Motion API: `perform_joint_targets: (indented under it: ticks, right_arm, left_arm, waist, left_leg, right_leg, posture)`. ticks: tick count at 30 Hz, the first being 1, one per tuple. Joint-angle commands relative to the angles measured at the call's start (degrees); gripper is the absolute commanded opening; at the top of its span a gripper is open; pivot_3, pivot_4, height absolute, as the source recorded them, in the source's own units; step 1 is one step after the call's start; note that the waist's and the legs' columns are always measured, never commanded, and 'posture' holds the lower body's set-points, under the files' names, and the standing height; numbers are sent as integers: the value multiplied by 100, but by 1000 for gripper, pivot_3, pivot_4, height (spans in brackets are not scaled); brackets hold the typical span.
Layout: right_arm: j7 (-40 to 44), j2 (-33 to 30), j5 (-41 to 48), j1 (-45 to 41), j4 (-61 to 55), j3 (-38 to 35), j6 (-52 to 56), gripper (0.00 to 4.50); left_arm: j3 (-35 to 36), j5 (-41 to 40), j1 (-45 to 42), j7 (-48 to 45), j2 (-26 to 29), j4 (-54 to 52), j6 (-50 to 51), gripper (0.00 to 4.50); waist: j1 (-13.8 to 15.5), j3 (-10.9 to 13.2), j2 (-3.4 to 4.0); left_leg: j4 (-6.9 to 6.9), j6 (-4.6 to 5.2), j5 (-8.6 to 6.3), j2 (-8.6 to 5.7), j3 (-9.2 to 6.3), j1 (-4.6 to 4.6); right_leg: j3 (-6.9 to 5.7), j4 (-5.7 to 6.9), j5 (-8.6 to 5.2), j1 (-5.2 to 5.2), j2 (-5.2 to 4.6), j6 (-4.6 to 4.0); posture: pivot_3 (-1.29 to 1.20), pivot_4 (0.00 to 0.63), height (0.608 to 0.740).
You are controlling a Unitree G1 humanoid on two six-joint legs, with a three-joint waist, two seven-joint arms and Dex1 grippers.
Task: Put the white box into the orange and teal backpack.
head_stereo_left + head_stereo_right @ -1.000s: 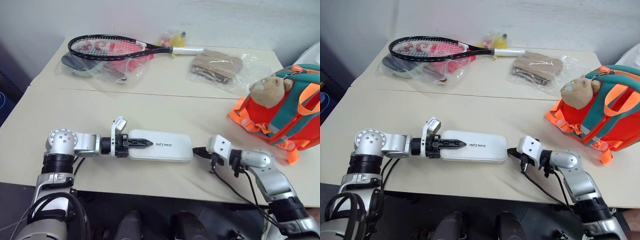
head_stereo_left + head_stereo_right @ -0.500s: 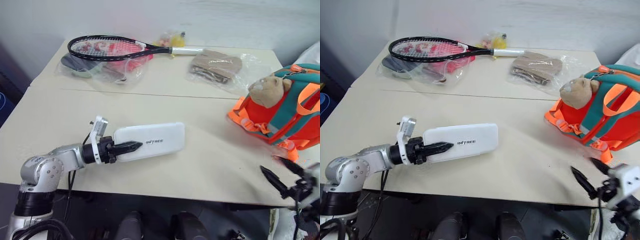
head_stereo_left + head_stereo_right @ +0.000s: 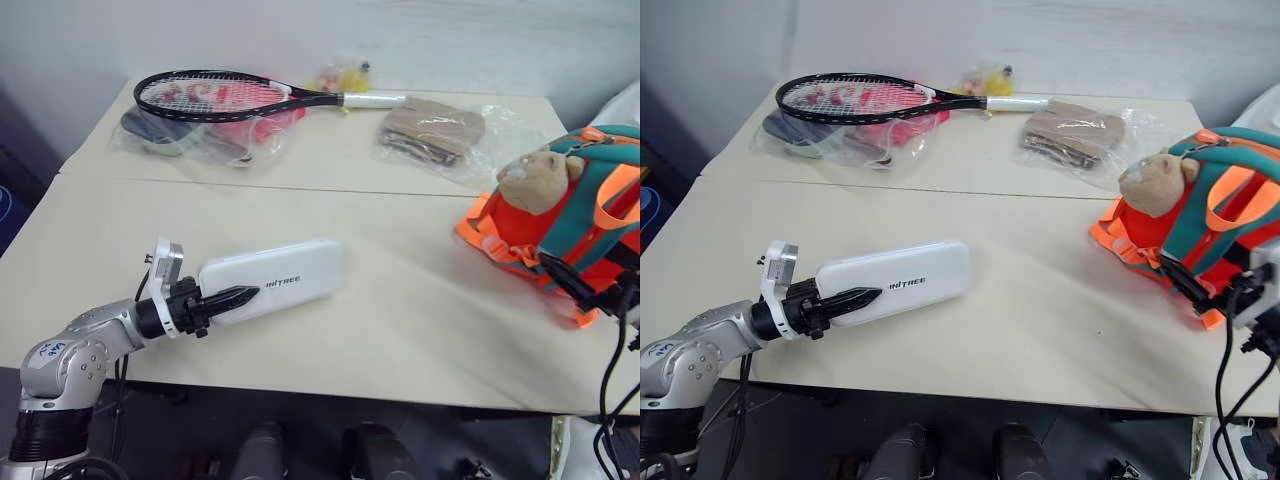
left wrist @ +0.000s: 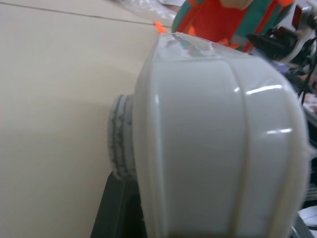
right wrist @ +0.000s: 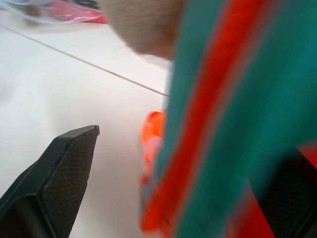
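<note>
The white box (image 3: 285,278) is a glossy oblong case with dark lettering. It hangs tilted just above the table, its far end higher. My left gripper (image 3: 226,298) is shut on its near end, and in the left wrist view the white box (image 4: 213,148) looms close. The orange and teal backpack (image 3: 590,215) stands at the table's right edge with a tan bear head (image 3: 535,178) on it. My right gripper (image 3: 585,277) is open against the backpack's front. In the right wrist view one black finger (image 5: 59,183) stands apart from the backpack's teal and orange strap (image 5: 223,124).
A black tennis racket (image 3: 230,95) lies at the back left over clear plastic bags (image 3: 195,135). Another bag with tan fabric (image 3: 435,130) sits at the back centre-right, with small yellow items (image 3: 345,75) behind it. A seam (image 3: 300,188) crosses the cream table.
My right gripper left the box's end, opened and swung right and up to the backpack. The left gripper carried the box leftward and raised its far end.
</note>
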Motion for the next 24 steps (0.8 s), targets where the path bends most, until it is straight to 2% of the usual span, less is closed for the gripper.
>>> perform_joint_targets:
  ticks: [1,5,10,11,15,17,20,24]
  right_arm:
    - [124,-64,-182,-576,454,229,-255,3238]
    - [188,135,-373,-1089,730,621,-468,1938]
    - [173,732,341,-1326,-751,1360,599,201]
    - [116,857,555,-1343,-1132,1500,876,6]
    - [-125,1287,1478,-1362,-2415,1998,1881,6]
    - [-261,1437,2214,-1322,-3187,2320,2516,6]
    - [-364,1265,3167,-1285,-3849,2456,3283,6]
    - [-417,740,4253,-1228,-4063,2217,3954,6]
  left_arm:
    - [516,-131,18,115,40,-195,-166,1215]
    - [797,-253,148,306,-36,-344,-73,1215]
    - [1074,-450,86,583,-135,-266,16,1215]
    - [1117,-455,46,647,-158,-207,-1,1215]
    - [1297,-640,-226,993,-185,227,304,1215]
    - [1304,-575,-325,1158,-209,322,326,1215]
    - [1310,-503,-365,1251,-214,366,302,1215]
    - [1438,-548,-315,1319,-197,344,274,1215]
  waist:
    - [-18,0,0]
    - [-58,0,0]
    - [-103,0,0]
    - [-118,0,0]
    - [-129,0,-1]
    - [-163,1,-1]
    - [-172,2,-3]
    - [-150,10,-18]
  left_leg:
    - [3,2,0,-2,0,0]
    - [5,12,-6,-6,6,2]
    - [-1,0,1,3,4,3]
    - [-3,0,1,5,3,3]
    - [-5,1,0,5,-5,2]
    - [-9,0,0,5,-6,-1]
    - [-15,-1,-2,5,-6,-6]
    - [-6,15,-12,-5,-8,-13]
  right_leg:
    - [-1,-1,1,3,-3,1]
    - [0,-5,3,5,-10,5]
    - [-1,8,3,-3,-2,5]
    - [-1,12,3,-5,-1,5]
    - [-4,17,3,-8,-1,5]
    - [-5,19,3,-15,-1,5]
    - [-5,18,3,-21,-2,5]
    - [-8,7,3,-17,-15,5]
  posture:
    - [0,150,740]
    - [0,150,740]
    - [0,150,740]
    - [0,150,740]
    - [0,150,740]
    - [0,150,740]
    - [0,150,740]
    - [0,150,740]
